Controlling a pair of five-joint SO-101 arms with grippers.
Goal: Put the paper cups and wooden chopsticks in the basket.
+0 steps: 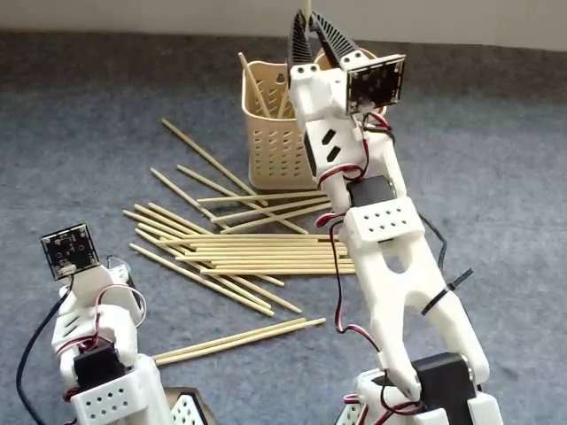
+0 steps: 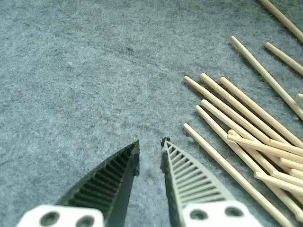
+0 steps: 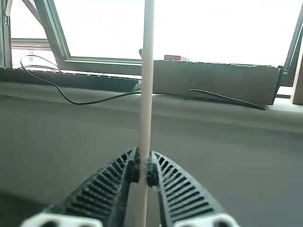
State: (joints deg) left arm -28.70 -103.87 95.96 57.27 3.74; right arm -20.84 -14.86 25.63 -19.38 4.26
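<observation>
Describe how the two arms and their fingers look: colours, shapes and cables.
Both the right arm and the left arm have white plastic shells with rows of small holes, black motors and thin red and black cables. Each wrist carries a square black camera board. The fingers are ribbed, black or grey, and taper to a point.

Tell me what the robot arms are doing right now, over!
Right end effector shut on one chopstick, raised by the basket. Left end effector open, low over the mat beside the loose chopsticks. Nothing blocking the basket, over.
</observation>
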